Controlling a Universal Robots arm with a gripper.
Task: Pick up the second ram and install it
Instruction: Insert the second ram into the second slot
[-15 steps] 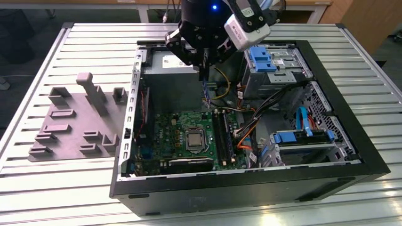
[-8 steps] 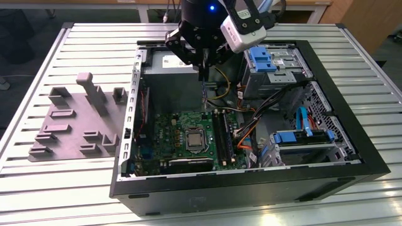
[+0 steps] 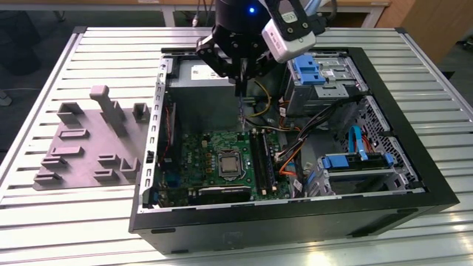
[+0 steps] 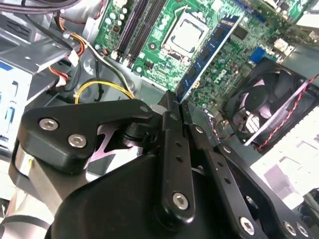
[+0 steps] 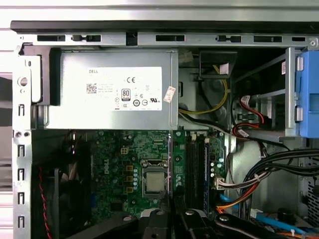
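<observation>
the black two-fingered gripper (image 3: 242, 77) hangs over the open black computer case (image 3: 414, 188), its fingers (image 4: 172, 129) pressed together on the upper end of the second ram (image 4: 208, 55), a thin, long, dark blue circuit-board stick with small black chips. in the exterior view the stick (image 3: 242, 113) hangs upright, edge-on, from the fingertips, its lower end above the far edge of the large green motherboard (image 3: 199, 160), in front of the grey metal power supply box (image 5: 109, 94) at the case's far wall. in the second wrist view the stick runs out from the fingers across the board, passing close beside the square silver processor socket (image 4: 185, 34). the long black memory slots (image 3: 260, 158) lie on the side of the socket toward the drive bays with blue plastic tabs (image 3: 307, 71), so the stick seems not yet over them. judged from here, doing this well means keeping the stick upright and parallel to the slots, lining its full length over one free slot before lowering, and keeping clear of the bundle of orange, yellow and black cables (image 3: 296, 152) just beside the slots' outer side. i cannot tell which slot is free, nor how the end latches stand; pressure should be straight down, since a tilted stick could jam in the slot.
</observation>
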